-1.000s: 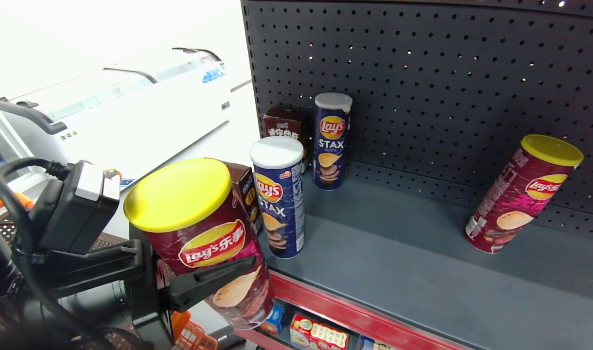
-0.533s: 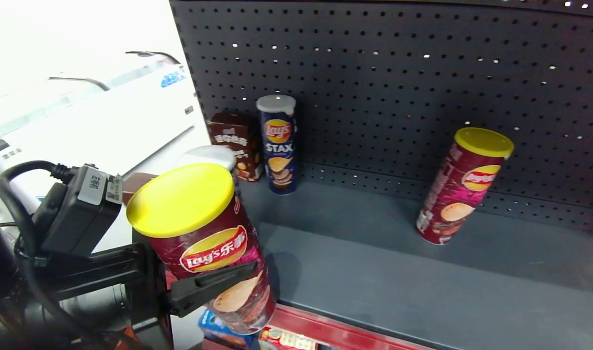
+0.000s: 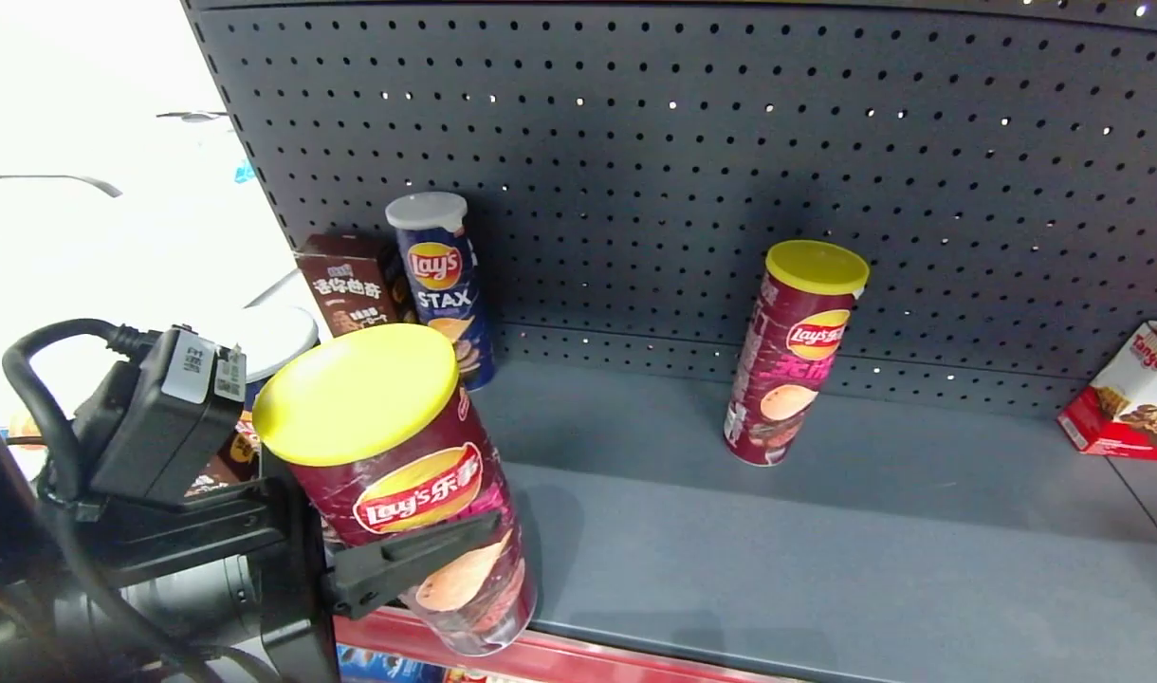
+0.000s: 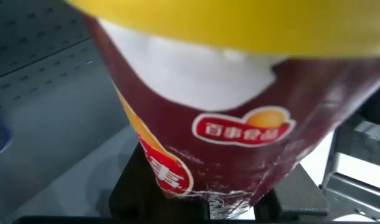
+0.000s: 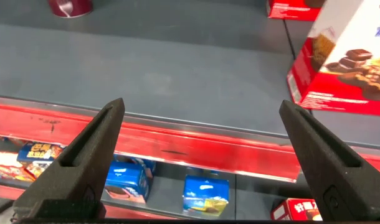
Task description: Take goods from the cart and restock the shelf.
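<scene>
Your whole view has slid along the grey metal shelf (image 3: 778, 560), so you turned and nothing on it moved. Your left hand (image 3: 425, 545) still squeezes the dark red chip tube with a yellow lid (image 3: 389, 455) at the shelf's front edge. Bare shelf waits just past the hand.

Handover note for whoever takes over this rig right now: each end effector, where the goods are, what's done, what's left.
Left end effector: shut on a maroon chip can, at the front left edge of the shelf.
Right end effector: open, empty, facing the shelf front.
On the shelf: second maroon can at the back, blue chip can and brown box back left, biscuit box far right.
Done: can brought to the shelf.
Left: set it down, release, fetch more goods.
</scene>
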Tool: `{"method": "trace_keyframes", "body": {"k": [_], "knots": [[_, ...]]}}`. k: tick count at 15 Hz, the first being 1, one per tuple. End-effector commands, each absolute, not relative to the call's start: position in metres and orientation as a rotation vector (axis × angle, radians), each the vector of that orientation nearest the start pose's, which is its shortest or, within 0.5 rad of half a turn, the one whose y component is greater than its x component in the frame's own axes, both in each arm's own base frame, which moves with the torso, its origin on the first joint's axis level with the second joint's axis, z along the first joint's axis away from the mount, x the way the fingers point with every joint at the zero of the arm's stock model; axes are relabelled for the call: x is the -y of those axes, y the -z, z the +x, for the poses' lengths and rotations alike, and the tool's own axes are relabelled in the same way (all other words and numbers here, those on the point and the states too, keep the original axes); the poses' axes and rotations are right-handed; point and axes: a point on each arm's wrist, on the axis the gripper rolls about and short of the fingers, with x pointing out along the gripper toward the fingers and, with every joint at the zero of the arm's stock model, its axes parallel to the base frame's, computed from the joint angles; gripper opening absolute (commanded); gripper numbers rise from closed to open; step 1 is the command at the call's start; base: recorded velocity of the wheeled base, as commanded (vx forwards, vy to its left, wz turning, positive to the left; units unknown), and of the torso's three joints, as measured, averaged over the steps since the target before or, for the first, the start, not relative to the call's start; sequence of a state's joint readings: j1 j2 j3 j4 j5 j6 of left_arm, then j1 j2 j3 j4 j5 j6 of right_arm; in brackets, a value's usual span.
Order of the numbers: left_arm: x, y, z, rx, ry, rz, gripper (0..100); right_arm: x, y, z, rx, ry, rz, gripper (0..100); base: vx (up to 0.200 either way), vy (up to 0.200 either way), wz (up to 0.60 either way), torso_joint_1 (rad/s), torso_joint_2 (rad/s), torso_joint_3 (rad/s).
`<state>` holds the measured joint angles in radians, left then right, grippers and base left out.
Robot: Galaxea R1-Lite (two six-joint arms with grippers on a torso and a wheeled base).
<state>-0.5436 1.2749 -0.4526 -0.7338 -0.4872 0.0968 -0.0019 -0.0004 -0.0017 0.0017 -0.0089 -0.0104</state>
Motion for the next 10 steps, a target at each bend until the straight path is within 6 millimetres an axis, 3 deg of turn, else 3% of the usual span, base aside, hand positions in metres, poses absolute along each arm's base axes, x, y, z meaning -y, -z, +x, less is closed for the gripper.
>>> {"method": "trace_keyframes", "body": {"k": [1,10], "knots": [[0.1047,-0.2022,0.1536,-0.038,1.032,0.090,0,0.0001,-0.0757,-0.0229,0.000,0.009,-0.011,100,0.000,0.000,0.00,0.000,0.00,0.000],[0.1042,-0.2016,0.1527,-0.038,1.032,0.090,0,0.0001,-0.0757,-0.0229,0.000,0.009,-0.011,100,0.000,0.000,0.00,0.000,0.00,0.000]]}}
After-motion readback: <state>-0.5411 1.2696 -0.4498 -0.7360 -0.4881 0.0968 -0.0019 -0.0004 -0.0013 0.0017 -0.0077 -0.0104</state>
